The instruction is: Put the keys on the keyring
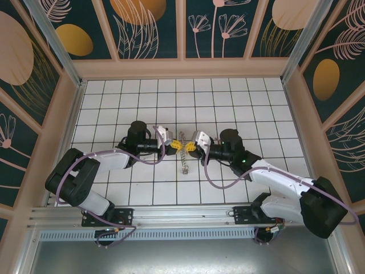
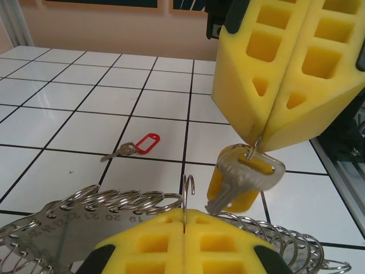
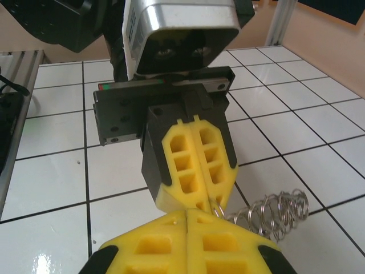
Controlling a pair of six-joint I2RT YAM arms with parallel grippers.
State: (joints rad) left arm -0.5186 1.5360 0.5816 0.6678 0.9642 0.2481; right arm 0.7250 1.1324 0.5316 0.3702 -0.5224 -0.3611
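Top view: the left gripper (image 1: 175,145) and right gripper (image 1: 190,147) meet tip to tip mid-table (image 1: 114,103), both clenched. The keyring (image 1: 183,164) stretches toward 6 o'clock from them.

Left wrist view: at 6 o'clock the left gripper's fingers (image 2: 142,245) clamp the keyring's band, stamped 19 20 21 22 upside down. At 1 o'clock the right gripper pinches the yellow-tagged key (image 2: 245,177), which hangs just above the rings. The red-tagged key (image 2: 140,145) lies on the tiles at 10 o'clock, well apart.

Right wrist view: the right fingers (image 3: 148,248) sit shut at 6 o'clock, facing the left gripper's tips. The keyring's coils lie at 4 o'clock. The label on the left gripper's body is unreadable.
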